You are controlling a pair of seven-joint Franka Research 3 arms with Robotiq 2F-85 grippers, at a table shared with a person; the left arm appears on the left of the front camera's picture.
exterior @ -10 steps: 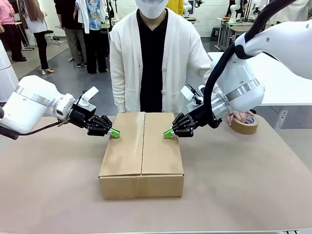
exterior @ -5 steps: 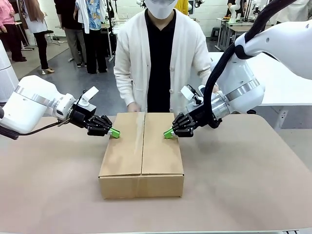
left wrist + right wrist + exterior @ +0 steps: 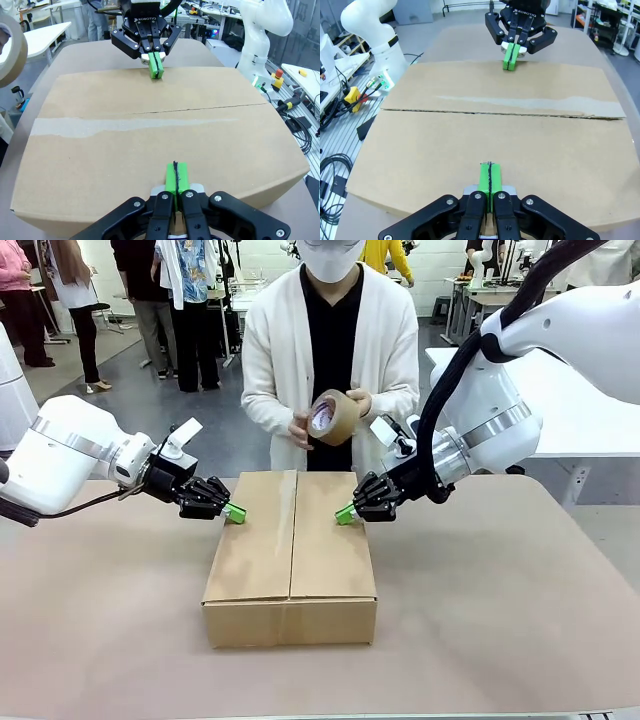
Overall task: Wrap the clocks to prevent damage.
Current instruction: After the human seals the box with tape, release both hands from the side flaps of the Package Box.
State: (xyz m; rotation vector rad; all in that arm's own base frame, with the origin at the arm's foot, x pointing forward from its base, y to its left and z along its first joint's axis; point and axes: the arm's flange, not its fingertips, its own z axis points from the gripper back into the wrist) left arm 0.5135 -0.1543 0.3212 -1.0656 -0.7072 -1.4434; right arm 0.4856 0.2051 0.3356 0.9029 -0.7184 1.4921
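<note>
Cardboard box is set mid-table, a short side toward the near edge of the table. Both top flaps are folded down flat. The seam between them is left untaped along its whole length. A pale strip of old tape residue is seen on one flap, beside the seam and not bridging it.

Clocks are hidden and judged to be packed inside; this cannot be confirmed.

Left gripper: jaws closed on nothing, green pads together, tip placed on the left flap near the box's far left corner. Right gripper: jaws likewise closed and empty, tip placed on the right flap near the far right corner. The flaps are judged to be held down by both tips; the pads appear to be touching the cardboard.

A roll of packing tape is held up in both of the person's hands beyond the far edge of the table, well above the box. No tape end is seen pulled out.

Progress judged: packing and flap closing done, flaps pinned. Left to do: tape to be started and run along the seam, then both grippers lifted clear. Sealing not yet begun.
</note>
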